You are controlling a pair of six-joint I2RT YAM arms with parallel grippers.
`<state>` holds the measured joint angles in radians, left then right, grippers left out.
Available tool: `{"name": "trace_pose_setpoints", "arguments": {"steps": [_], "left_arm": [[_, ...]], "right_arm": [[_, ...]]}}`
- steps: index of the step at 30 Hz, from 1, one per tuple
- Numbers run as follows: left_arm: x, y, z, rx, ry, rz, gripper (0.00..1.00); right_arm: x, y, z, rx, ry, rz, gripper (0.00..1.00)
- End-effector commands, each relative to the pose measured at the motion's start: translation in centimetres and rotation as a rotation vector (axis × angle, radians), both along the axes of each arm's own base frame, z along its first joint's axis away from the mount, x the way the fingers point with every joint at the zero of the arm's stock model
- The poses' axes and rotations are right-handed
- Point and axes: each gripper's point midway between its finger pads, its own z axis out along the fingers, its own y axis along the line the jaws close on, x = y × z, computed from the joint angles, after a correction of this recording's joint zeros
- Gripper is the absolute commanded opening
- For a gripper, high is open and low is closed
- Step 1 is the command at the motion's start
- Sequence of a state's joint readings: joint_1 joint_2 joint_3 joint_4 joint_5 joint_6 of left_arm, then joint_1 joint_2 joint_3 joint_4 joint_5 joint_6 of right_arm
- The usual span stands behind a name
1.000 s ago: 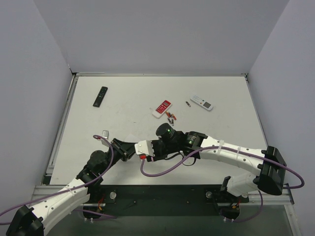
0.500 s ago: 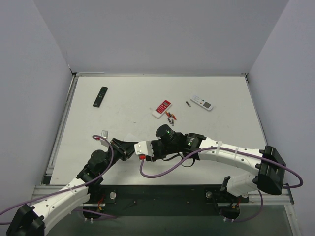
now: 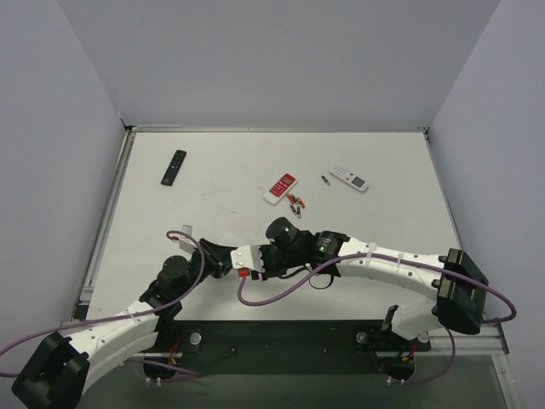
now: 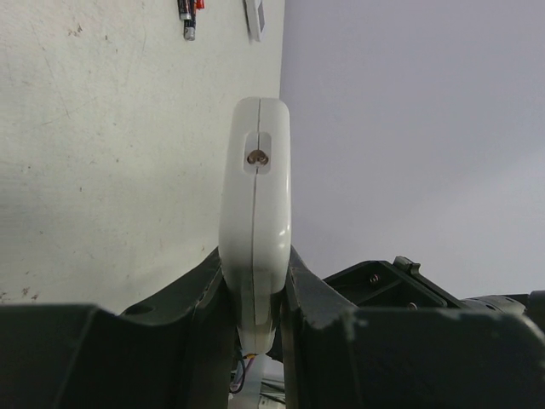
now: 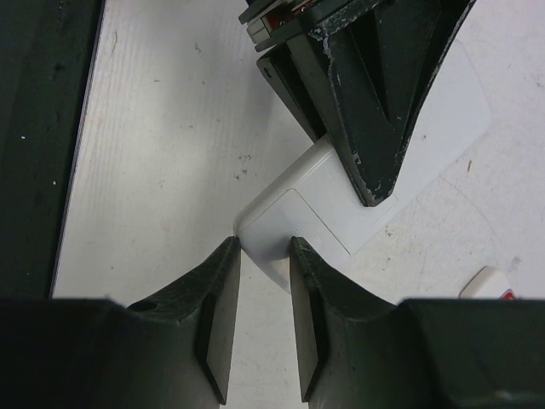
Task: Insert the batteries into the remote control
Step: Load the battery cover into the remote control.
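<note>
The left gripper [image 4: 254, 294] is clamped on the remote control [image 4: 255, 196], holding it edge-up by its lower end well above the table [image 3: 366, 230], at about 6 o'clock from the table's middle in the top view. The right gripper [image 5: 266, 256] meets it from 3 o'clock with its jaws narrow. A rounded corner of the remote's plain white back sits right at the fingertips [image 5: 220, 281], but the wrist view is too tight to say whether they pinch it or merely touch it. At 1 to 2 o'clock from the two grippers, well apart, the batteries [image 3: 294, 202] lie in a small cluster, just beside a red-and-white remote [image 3: 279, 188]. One lone battery [image 3: 324, 180] lies at 1 o'clock, close to a second white remote [image 3: 349, 177]. A slim black remote [image 3: 174, 167] rests at 11 o'clock, near the far left corner. The tabletop is matte white with faint scuffs and specks. Plain pale grey walls [image 3: 281, 60] close it in on the left, far and right sides. Purple cables [image 3: 281, 294] loop off both arms.
</note>
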<state>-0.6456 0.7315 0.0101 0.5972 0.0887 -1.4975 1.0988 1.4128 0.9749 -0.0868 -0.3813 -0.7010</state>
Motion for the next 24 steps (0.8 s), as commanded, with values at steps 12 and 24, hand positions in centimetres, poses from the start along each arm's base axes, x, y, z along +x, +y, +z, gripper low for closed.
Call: {"name": "trace_pose_setpoints", "arguments": {"steps": [12,24], "left_arm": [[-1.5,-1.1,6.8,-0.036,-0.302,-0.118,0.0],[0.0,-0.3,4.8,0.09,-0.315,-0.093,0.0]], "right_arm": [[0.1,0.9,5.7,0.212,0.012,-0.081,0.36],[4.3,-5.2,11.2,0.497,0.278,-0.638,0.8]]}}
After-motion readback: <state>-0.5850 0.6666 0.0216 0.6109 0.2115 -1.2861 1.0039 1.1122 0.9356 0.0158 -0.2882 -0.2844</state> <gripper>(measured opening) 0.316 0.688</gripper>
